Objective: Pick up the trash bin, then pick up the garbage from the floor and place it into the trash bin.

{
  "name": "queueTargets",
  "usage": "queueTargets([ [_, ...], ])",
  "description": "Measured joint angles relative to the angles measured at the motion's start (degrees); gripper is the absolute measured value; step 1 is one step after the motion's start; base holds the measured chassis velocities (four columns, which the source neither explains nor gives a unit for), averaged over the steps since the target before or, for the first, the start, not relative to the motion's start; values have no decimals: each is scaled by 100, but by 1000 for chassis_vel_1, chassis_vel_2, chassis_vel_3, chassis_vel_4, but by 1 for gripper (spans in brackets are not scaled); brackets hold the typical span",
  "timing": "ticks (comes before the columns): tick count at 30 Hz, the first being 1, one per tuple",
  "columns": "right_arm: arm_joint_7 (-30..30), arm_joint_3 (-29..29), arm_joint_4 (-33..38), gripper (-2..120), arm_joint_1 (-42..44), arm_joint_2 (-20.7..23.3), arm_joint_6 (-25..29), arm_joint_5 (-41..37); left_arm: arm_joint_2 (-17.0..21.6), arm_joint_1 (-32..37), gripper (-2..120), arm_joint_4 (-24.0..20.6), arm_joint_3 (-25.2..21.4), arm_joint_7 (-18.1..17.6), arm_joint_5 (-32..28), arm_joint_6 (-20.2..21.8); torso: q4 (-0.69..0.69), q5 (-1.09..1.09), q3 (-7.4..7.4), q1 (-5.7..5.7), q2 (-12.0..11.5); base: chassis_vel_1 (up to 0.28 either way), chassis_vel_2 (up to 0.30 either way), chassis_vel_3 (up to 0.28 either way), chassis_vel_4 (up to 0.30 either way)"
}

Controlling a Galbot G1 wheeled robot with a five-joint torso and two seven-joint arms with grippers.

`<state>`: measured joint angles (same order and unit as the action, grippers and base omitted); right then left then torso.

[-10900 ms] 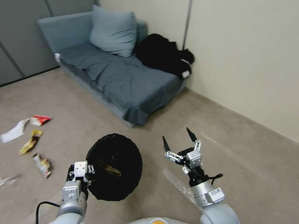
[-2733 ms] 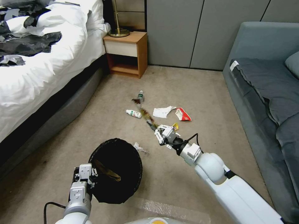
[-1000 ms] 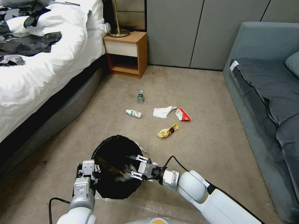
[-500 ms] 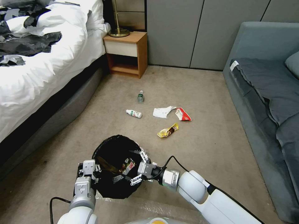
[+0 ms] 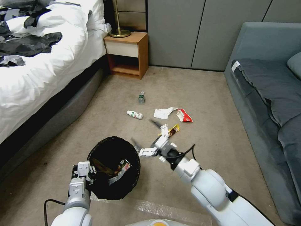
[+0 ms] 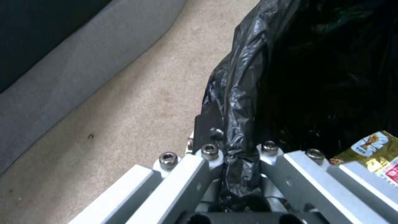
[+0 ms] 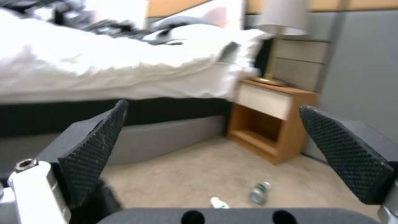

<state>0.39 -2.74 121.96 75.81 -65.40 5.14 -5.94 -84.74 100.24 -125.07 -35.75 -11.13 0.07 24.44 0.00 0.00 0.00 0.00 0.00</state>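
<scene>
Trash bin (image 5: 113, 168): held off the carpet, left gripper (image 6: 236, 155) clamped on its bagged rim; wrapper (image 5: 118, 172) inside. Right gripper (image 5: 145, 133): spread wide, empty, beside bin. Floor ahead: yellow wrapper (image 5: 173, 129), tissue (image 5: 163, 112), red wrapper (image 5: 184, 115), two bottles (image 7: 259, 193).

Beige carpeted floor (image 5: 203, 91), two small plastic bottles (image 5: 141, 97) (image 5: 134, 114), white tissue (image 5: 163, 113) beside a red wrapper (image 5: 184, 115), yellow wrapper (image 5: 173, 130) nearer, wooden nightstand (image 5: 126, 54), bed (image 5: 37, 72), grey sofa (image 5: 269, 94)
</scene>
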Motion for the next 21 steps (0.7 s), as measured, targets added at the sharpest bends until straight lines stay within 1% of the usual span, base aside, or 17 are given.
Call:
queueTargets([
  [1,0,0,0,100,0,0,0,0,0,0,0,0,0,0,0,0,0,0,0,0,0,0,0,0,0],
  [4,90,-430,92,100,618,-328,244,75,12,0,0,-45,-2,0,-6,-1,0,0,0,0,0,0,0,0,0],
  [5,90,-430,92,100,618,-328,244,75,12,0,0,-45,-2,0,-6,-1,0,0,0,0,0,0,0,0,0],
  [8,90,-714,9,100,1048,-556,526,202,21,-21,0,-75,-8,0,-18,-2,0,-1,0,0,0,0,0,0,0],
  [12,112,-869,-126,100,1269,-668,697,247,39,-23,0,-126,-11,0,-26,-1,0,-1,0,0,0,0,0,0,0],
  [21,249,-992,-429,100,1320,-853,766,276,36,48,0,-190,0,1,-27,-29,0,0,0,0,0,0,0,0,0],
])
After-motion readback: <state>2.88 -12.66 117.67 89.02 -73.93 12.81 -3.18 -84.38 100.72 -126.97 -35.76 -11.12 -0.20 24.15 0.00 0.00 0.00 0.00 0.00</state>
